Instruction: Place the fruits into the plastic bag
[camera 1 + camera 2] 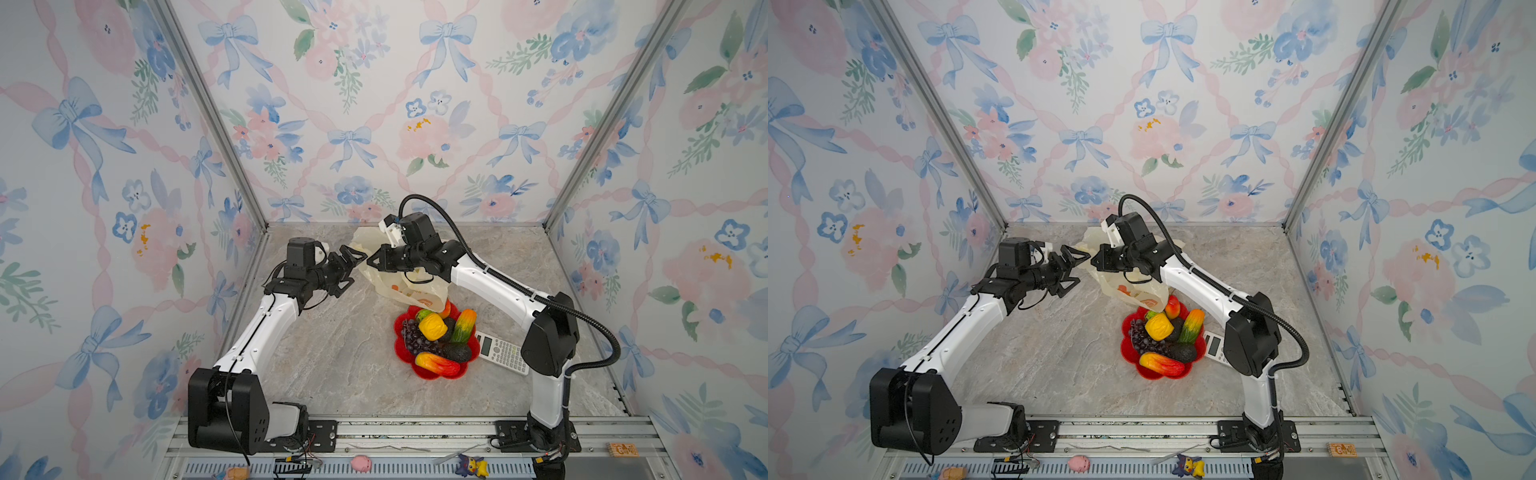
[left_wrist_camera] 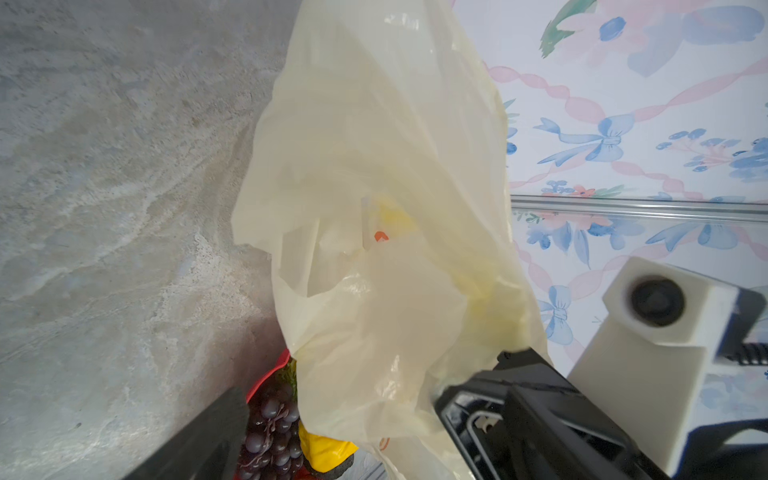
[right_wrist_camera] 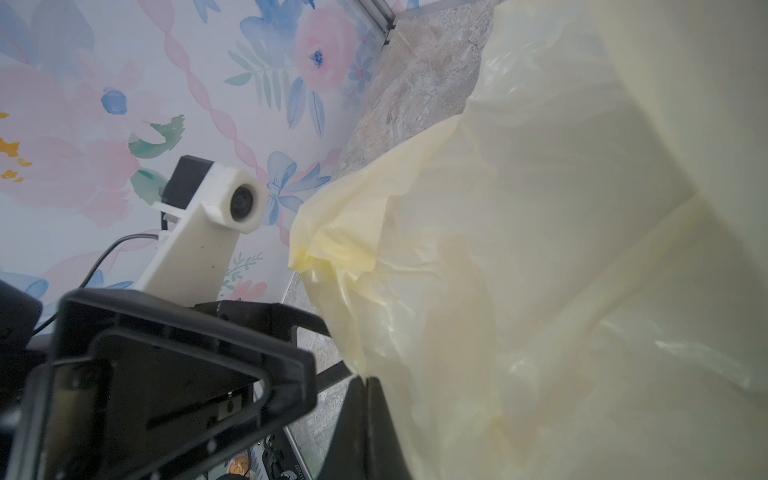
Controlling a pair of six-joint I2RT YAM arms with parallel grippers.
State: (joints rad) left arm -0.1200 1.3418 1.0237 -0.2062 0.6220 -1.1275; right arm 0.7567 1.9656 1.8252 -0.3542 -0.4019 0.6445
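- Evidently the bag-opening step is in hand: the right jaws are clenched on the bag's upper edge, and the bag hangs from them.
- The left jaws are spread wide and empty, directly facing the right jaws and just beside the bag's loose edge.
- Next, I judge, the left jaws must pinch the opposite edge and draw the mouth apart.
- Fruits lie in the dish, below the right jaws, near the bag's hanging end.
- The bag's orange print is too blurred to read, and the calculator keys are illegible.
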